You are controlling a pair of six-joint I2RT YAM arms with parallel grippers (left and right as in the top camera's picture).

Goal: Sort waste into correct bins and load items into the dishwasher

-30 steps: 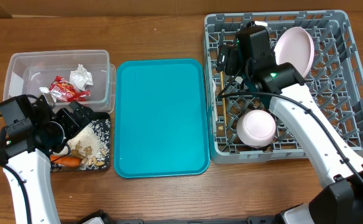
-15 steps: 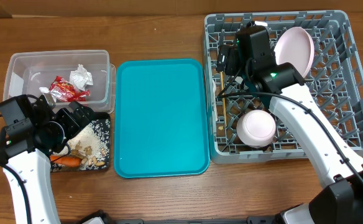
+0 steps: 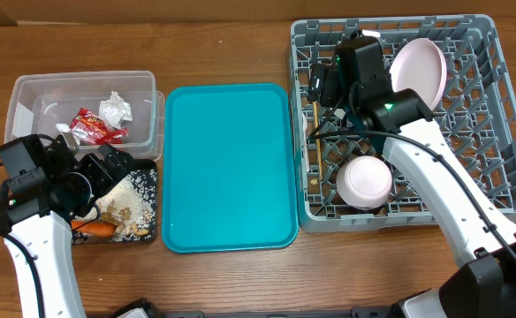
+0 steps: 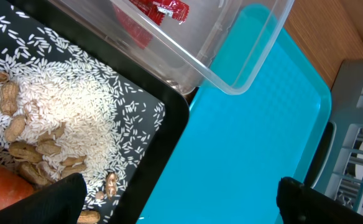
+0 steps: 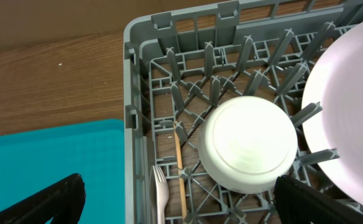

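The clear tub (image 3: 28,97) holds the red wrapper (image 3: 96,130) and a white paper wad (image 3: 115,109). The black tray (image 3: 155,190) in front of it holds rice (image 4: 76,106), nuts (image 4: 38,152) and the carrot (image 3: 94,229). My left gripper (image 3: 108,168) is open and empty above the black tray's right part (image 4: 181,205). The grey dish rack (image 3: 497,115) holds a pale-pink plate (image 3: 420,71), an upturned bowl (image 3: 365,181), a white fork (image 5: 161,193) and the chopstick (image 5: 180,168). My right gripper (image 3: 322,88) is open and empty above the rack's left side (image 5: 184,205).
The teal serving tray (image 3: 231,168) lies between the bins and the rack, with nothing on it. A second upturned white bowl (image 5: 250,143) sits under my right wrist. Wooden table surrounds everything.
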